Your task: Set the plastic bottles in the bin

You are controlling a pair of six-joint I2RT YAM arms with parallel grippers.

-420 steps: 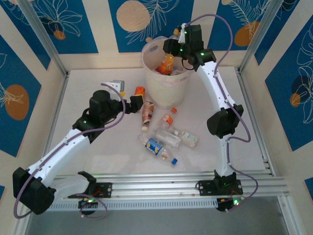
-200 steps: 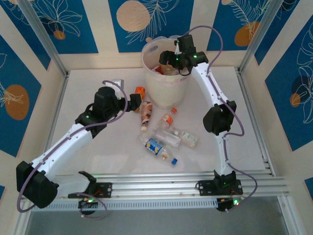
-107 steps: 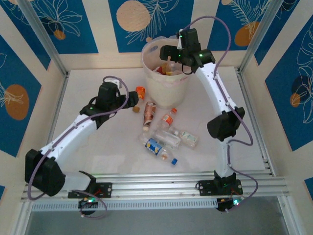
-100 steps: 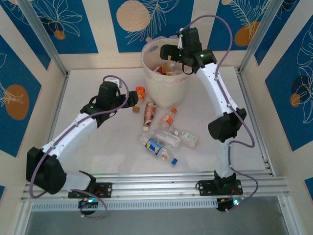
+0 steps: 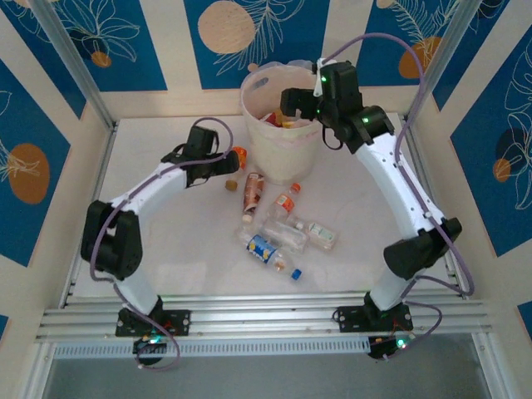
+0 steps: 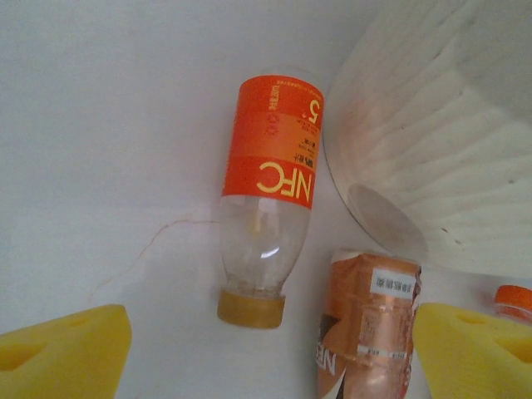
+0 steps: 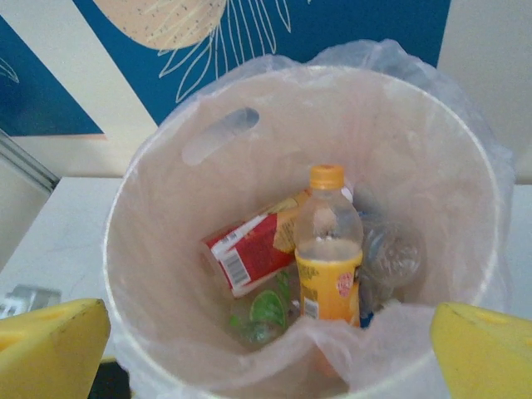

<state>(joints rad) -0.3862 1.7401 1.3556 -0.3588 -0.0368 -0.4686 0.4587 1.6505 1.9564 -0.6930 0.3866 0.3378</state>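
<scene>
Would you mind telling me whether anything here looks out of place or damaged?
Several plastic bottles lie scattered on their sides on the table in front of the bin, not in it; one clear bottle looks crumpled. In the left wrist view, a thin thread trails across the table beside the orange-labelled bottle.

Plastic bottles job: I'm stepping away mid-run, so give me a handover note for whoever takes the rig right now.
Left gripper: open, holding nothing, over the white table. A clear bottle with an orange label lies just ahead of its fingers, beside the bin.
Right gripper: open, empty, above the cream-white bag-lined bin.
Done: several bottles in the bin, including a yellow-labelled, orange-capped bottle along with a red carton.
Left: the orange-label bottle, a copper-orange bottle next to it, and a cluster of several bottles mid-table.
</scene>
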